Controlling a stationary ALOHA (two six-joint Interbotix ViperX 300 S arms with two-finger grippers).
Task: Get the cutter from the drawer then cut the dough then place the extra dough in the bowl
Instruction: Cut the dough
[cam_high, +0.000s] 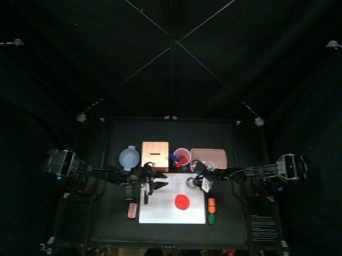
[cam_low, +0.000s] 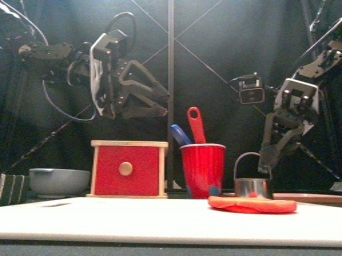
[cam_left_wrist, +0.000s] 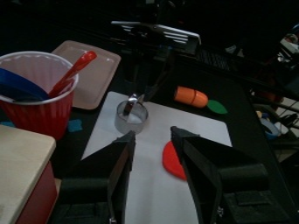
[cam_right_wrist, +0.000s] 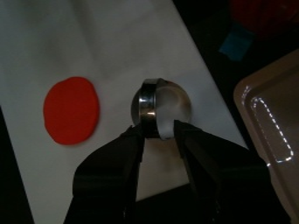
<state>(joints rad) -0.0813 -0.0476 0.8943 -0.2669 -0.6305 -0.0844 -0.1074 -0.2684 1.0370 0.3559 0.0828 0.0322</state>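
Note:
The round metal cutter (cam_right_wrist: 162, 107) stands on the white cutting board (cam_right_wrist: 105, 52), beside the flat red dough disc (cam_right_wrist: 70, 109). My right gripper (cam_right_wrist: 160, 131) is right over the cutter, open around its wire handle. In the front view the cutter (cam_low: 251, 186) sits just behind the dough (cam_low: 251, 204), under the right gripper (cam_low: 267, 150). My left gripper (cam_left_wrist: 152, 140) hangs open above the board (cam_left_wrist: 158, 188), short of the cutter (cam_left_wrist: 131, 114), holding nothing. The blue-grey bowl (cam_low: 58, 181) is at the far left.
The wooden box (cam_low: 130, 169) with its red drawer front stands left of the red cup (cam_low: 203, 168) holding the toy knives. The pink tray (cam_high: 210, 157) lies at the back right. An orange toy food (cam_left_wrist: 191, 94) lies at the board's right edge.

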